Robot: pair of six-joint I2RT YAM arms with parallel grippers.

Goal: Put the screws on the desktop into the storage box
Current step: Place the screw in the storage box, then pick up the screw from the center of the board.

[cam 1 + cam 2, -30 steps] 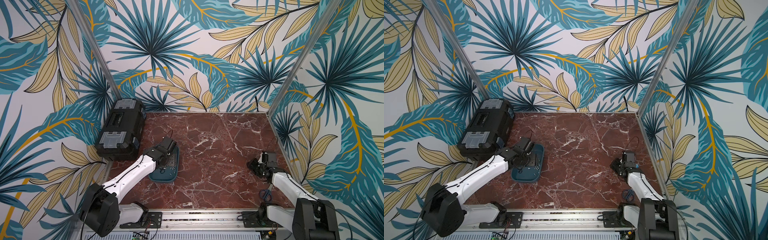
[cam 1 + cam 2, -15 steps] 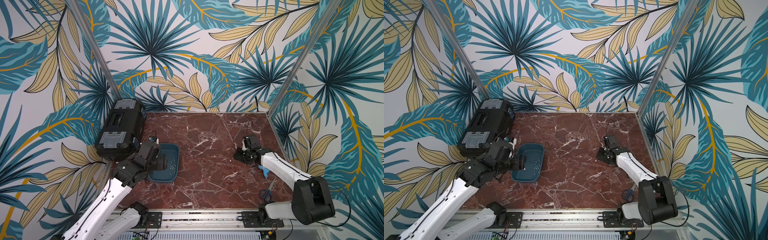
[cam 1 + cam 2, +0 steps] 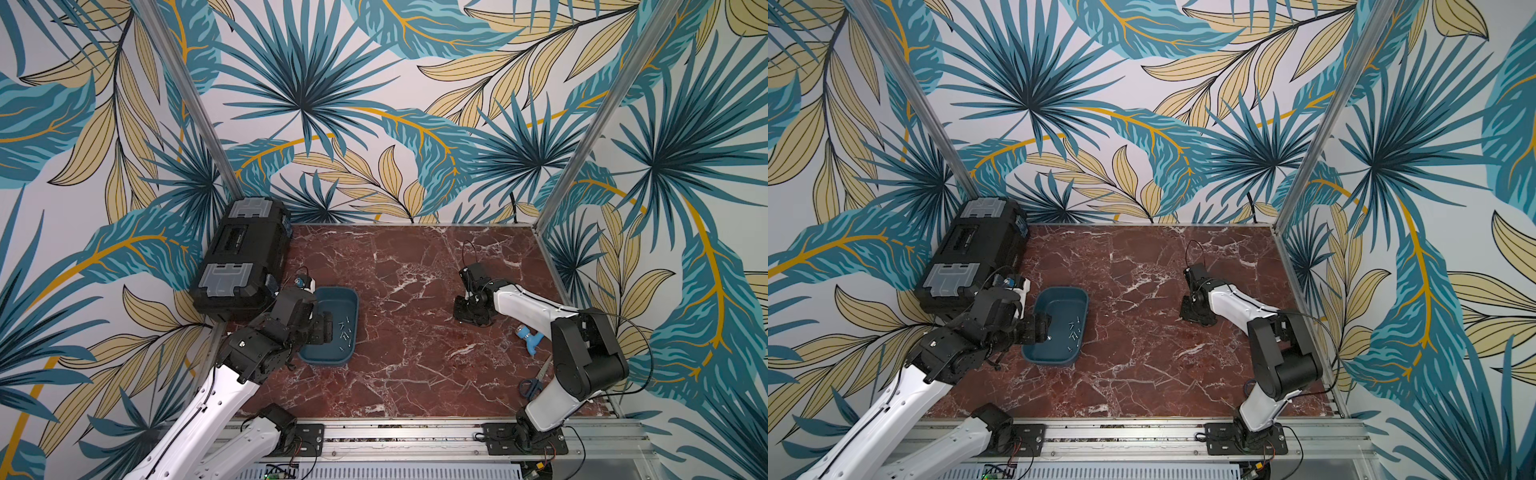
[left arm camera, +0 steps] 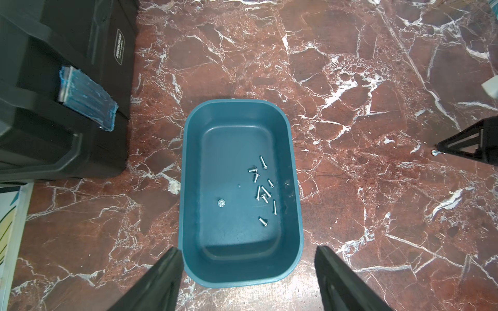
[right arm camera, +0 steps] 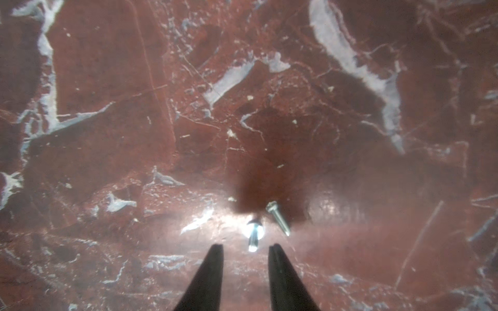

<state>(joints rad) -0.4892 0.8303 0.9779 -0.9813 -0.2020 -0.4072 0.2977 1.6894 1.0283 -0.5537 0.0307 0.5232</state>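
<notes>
Presently, my stock-take reads as follows. Storage box [image 4: 229,150]: teal, open-topped, flat on the marble surface [image 3: 415,291] just beside the black toolbox [image 3: 245,257]. Its contents are about ten screws [image 4: 262,188], most clustered toward one long wall, one apart nearer the middle. Left pincer [image 4: 248,251]: spread wide, grasping nothing, hanging over the box, its two fingers [image 4: 161,277] showing either side of one short end in the left wrist view; whether they touch the rim I cannot tell. Right pincer [image 5: 245,246]: well apart from the box, toward the right side of the surface, tips down close to the marble, jaws narrowly parted and clamped on nothing. Loose screws [image 5: 279,218]: two, lying on the surface just ahead of the right pincer's tips, one with its end reaching the gap between them, the other just beside it at an angle. Blue-handled scissors [image 3: 534,384]: on the surface near the right arm's base. Aluminium rail [image 3: 395,432]: along the front edge, carrying both arm bases.
</notes>
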